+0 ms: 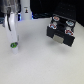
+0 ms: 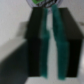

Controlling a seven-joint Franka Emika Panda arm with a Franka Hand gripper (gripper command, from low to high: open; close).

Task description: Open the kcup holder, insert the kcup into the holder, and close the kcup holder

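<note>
One robot arm reaches down at the exterior view's left, its gripper (image 1: 13, 43) just above a tiny green-topped pod (image 1: 13, 47) on the white table (image 1: 35, 62). The wrist view shows the two black-and-teal fingers (image 2: 36, 42) close together with a narrow gap, the pod (image 2: 42, 4) beyond their tips, not gripped. A black drawer unit (image 1: 61, 29) sits well apart at the right, red-and-white pods (image 1: 62, 25) on it.

We find no text, label, brand or number that we can read in either view; the marks on the red-and-white round pods (image 1: 62, 26) are too blurred to make out.
</note>
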